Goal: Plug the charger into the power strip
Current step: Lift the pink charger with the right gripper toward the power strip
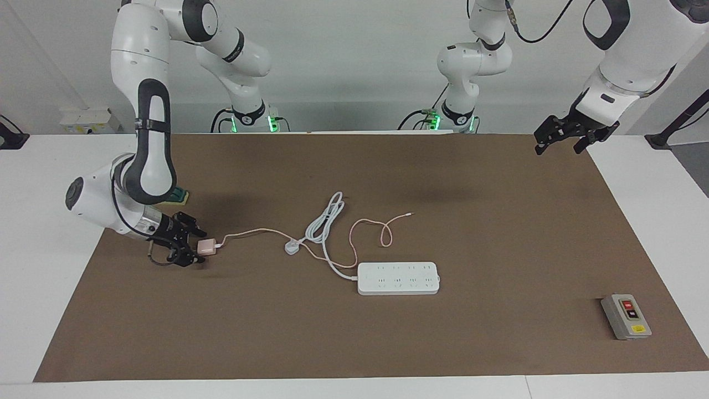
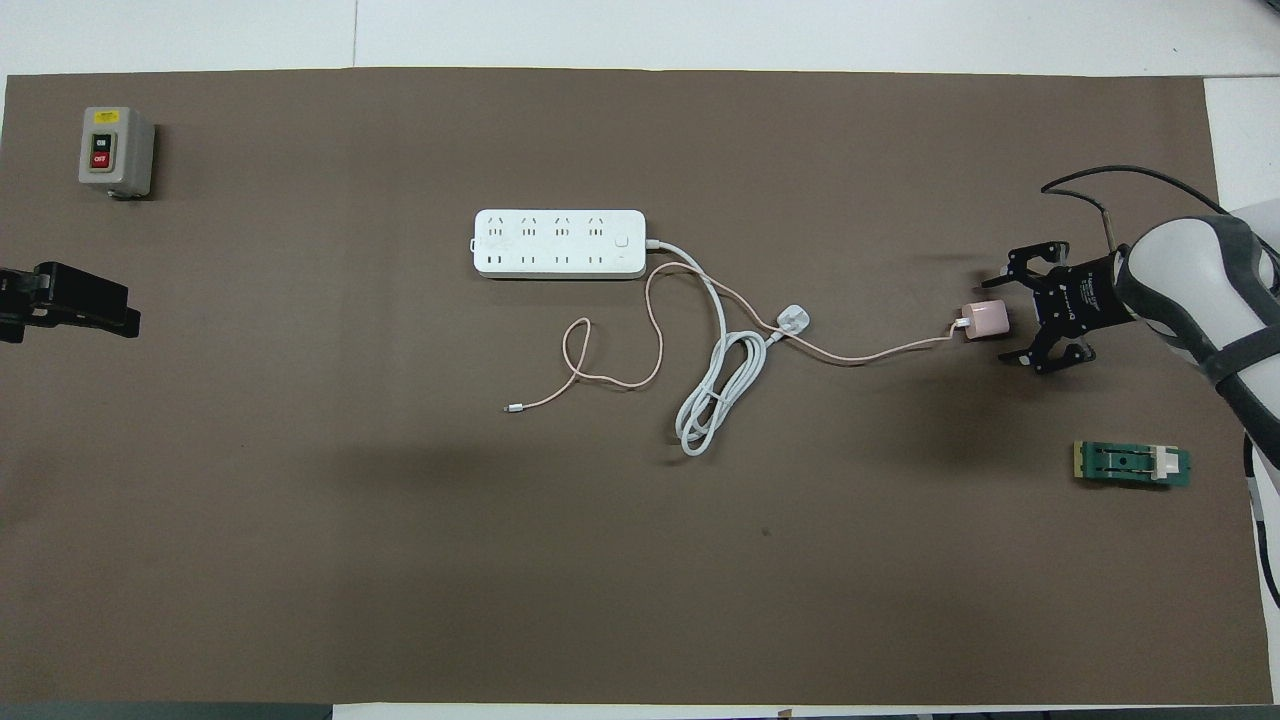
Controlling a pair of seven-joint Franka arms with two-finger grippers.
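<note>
The pale-pink charger [image 1: 206, 245] [image 2: 985, 318] lies on the brown mat at the right arm's end of the table. Its thin pink cable [image 2: 860, 352] trails toward the power strip. My right gripper [image 1: 194, 244] [image 2: 1010, 318] is low at the mat, straddling the charger's end away from the cable. It does not yet grip the charger. The white power strip [image 1: 398, 277] [image 2: 558, 243] lies flat mid-table, sockets up, with nothing plugged in. My left gripper [image 1: 560, 142] waits open and empty in the air over the mat's edge by its own base.
A white plug [image 1: 292, 247] [image 2: 793, 320] and its coiled thick white cord [image 2: 715, 395] lie between charger and strip, crossing the pink cable. A grey switch box [image 1: 626, 317] [image 2: 115, 150] sits at the left arm's end. A green part [image 2: 1132, 464] lies near the right arm.
</note>
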